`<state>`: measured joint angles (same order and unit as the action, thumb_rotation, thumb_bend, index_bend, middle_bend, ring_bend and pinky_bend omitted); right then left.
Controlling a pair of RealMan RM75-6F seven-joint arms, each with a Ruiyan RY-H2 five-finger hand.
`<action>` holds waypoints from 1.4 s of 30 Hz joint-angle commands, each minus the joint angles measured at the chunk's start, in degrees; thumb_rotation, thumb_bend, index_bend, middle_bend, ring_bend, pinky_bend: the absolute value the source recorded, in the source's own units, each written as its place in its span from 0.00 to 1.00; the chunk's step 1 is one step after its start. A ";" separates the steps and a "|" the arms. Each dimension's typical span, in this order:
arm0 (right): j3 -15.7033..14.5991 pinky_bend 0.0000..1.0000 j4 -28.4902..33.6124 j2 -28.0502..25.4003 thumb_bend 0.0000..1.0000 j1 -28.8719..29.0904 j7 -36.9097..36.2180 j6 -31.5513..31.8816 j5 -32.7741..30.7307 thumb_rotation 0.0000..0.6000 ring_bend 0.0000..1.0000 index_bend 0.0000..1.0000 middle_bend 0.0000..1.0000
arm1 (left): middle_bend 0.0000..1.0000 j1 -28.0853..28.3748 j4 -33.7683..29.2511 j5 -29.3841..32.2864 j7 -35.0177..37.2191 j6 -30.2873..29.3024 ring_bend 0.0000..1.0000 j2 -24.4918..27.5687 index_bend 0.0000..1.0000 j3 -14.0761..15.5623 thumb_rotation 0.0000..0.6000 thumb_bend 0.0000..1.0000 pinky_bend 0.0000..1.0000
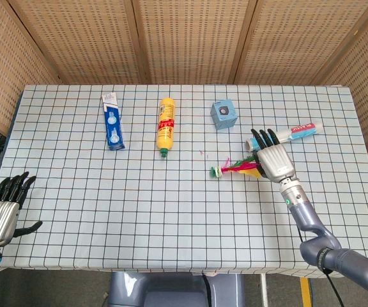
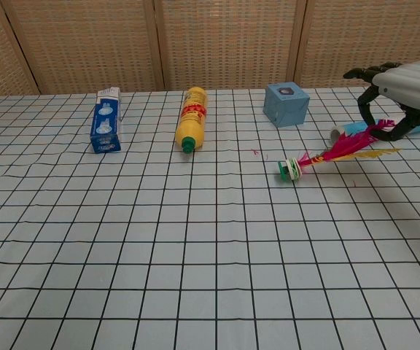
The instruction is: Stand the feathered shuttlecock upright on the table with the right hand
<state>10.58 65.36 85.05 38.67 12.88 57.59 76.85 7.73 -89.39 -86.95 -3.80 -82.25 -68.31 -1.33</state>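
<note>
The feathered shuttlecock (image 1: 234,169) (image 2: 319,156) has pink and yellow feathers and a green-and-white base. It tilts, base low near the table at the left, feather end raised to the right. My right hand (image 1: 272,158) (image 2: 405,85) holds the feather tips between thumb and fingers, above the table's right side. My left hand (image 1: 4,208) hangs open off the table's near left corner and shows only in the head view.
A blue-and-white tube (image 1: 292,134) (image 2: 347,130) lies just behind the right hand. A blue cube (image 1: 223,114) (image 2: 286,103), a yellow bottle (image 1: 165,125) (image 2: 190,127) and a blue box (image 1: 112,121) (image 2: 106,120) lie along the far half of the checked tablecloth (image 1: 139,211).
</note>
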 commanded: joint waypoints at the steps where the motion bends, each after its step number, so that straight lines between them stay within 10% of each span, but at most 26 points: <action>1: 0.85 0.00 7.81 -4.97 0.64 -0.11 5.31 3.43 1.60 1.00 0.00 0.78 0.00 | 0.00 0.04 -0.07 -0.09 0.56 0.16 0.00 0.26 0.00 0.12 1.00 0.00 0.00; 20: 0.34 0.00 17.85 -9.36 0.64 0.62 21.95 6.32 2.28 1.00 0.00 0.79 0.00 | 0.00 0.44 -0.16 0.23 1.98 1.23 0.00 0.87 0.00 0.34 1.00 0.00 0.00; 42: -4.82 0.00 21.71 -8.01 0.56 -2.91 21.66 11.79 9.55 1.00 0.00 0.76 0.00 | 0.00 0.03 -0.90 -1.72 2.37 0.05 0.00 1.30 0.00 1.31 1.00 0.00 0.00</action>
<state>6.14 86.81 76.91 35.97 34.42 69.29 86.02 7.78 -90.27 -88.63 -1.46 -82.16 -67.04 -0.05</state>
